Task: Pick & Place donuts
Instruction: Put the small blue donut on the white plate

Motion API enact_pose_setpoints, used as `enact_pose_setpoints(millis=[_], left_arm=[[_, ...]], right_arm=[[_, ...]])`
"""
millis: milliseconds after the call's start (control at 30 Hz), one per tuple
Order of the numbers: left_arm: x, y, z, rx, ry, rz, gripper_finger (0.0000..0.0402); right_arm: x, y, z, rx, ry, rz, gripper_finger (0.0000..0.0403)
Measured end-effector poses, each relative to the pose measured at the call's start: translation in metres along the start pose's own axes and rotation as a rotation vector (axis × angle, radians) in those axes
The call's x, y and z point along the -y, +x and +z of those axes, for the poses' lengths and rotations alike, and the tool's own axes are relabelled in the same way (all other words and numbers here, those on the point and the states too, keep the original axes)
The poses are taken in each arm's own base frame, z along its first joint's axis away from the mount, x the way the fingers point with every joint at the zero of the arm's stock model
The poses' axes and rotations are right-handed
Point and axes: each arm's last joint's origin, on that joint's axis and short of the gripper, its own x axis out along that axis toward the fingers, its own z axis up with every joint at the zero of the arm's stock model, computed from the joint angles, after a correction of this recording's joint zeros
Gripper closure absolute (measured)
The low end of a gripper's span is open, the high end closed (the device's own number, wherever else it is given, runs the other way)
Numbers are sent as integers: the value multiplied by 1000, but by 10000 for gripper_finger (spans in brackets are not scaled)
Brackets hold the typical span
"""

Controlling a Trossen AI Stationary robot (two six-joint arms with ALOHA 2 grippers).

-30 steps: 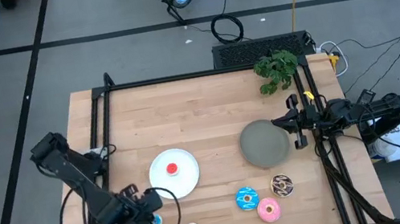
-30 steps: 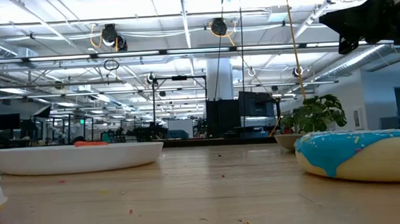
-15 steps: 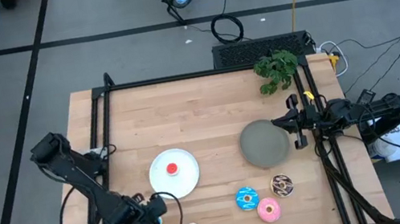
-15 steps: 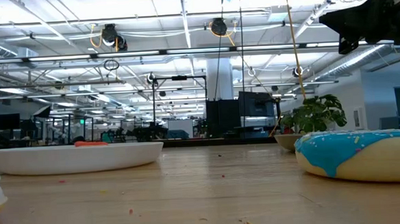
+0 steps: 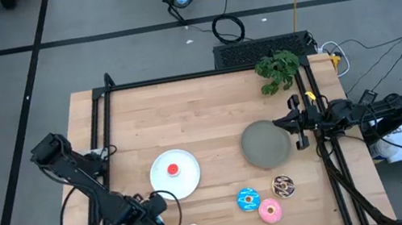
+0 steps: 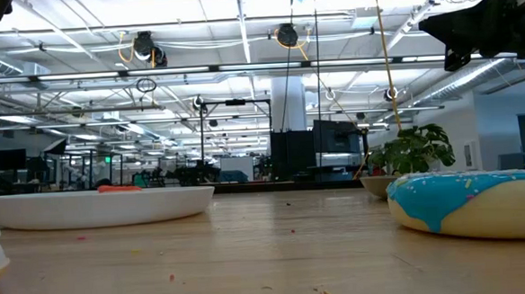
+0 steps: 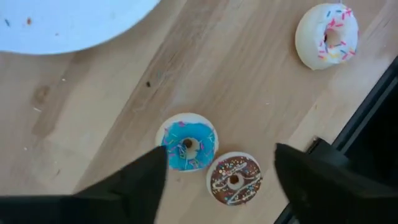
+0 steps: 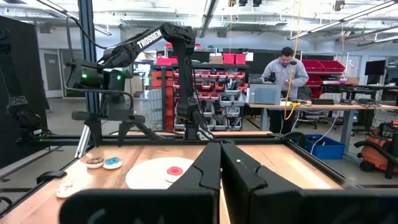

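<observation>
My left gripper (image 7: 221,186): lower left, fingers spread above tiny blue donut (image 7: 186,142) and brown donut (image 7: 234,178).
My right gripper (image 8: 221,180): right edge, fingers pressed together.

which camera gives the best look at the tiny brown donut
The left wrist view: the tiny brown donut lies unobstructed between the open left gripper fingers. The right wrist view shows it far off; the high view hides it; the low view misses it.

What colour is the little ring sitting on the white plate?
Red. The tiny donut on the white plate shows best in the right wrist view.
</observation>
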Motion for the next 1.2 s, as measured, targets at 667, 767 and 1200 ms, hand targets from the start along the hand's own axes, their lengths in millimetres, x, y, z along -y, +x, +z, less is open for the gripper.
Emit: enact_pose_setpoints(millis=[667, 767, 1200], left_arm=[[2, 41, -4, -82, 112, 124, 11], [2, 48, -4, -99, 128, 143, 11], [1, 65, -5, -112, 206, 199, 13]], right_arm=[[0, 0, 0, 1, 1, 0, 403], [0, 0, 0, 0, 0, 0, 403], [0, 0, 0, 1, 1, 0, 403]])
